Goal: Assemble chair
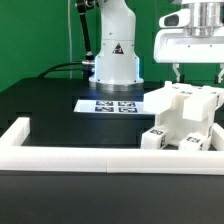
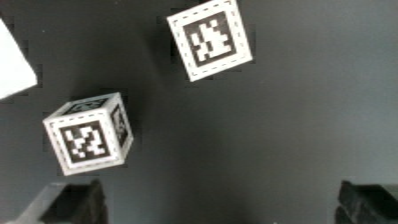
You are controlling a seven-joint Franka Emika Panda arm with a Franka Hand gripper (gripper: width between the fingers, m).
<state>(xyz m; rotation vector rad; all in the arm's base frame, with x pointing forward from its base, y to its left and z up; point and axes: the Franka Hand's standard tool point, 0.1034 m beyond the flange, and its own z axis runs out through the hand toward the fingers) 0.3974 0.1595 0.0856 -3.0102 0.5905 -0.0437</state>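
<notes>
The claw is held wide open and empty above the desk beside the chair, whose white tagged pieces are gathered on the desk; 1 square bar is seen below the claw, nearer 1 finger than the other. The claw is best centred over that bar before descent, so its flat sides are met squarely.

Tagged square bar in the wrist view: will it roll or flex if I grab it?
Probably stiff: the square bar looks like thick, blocky plastic. Its flat faces make rolling unlikely. Smooth sides might slip in the gripper.
</notes>
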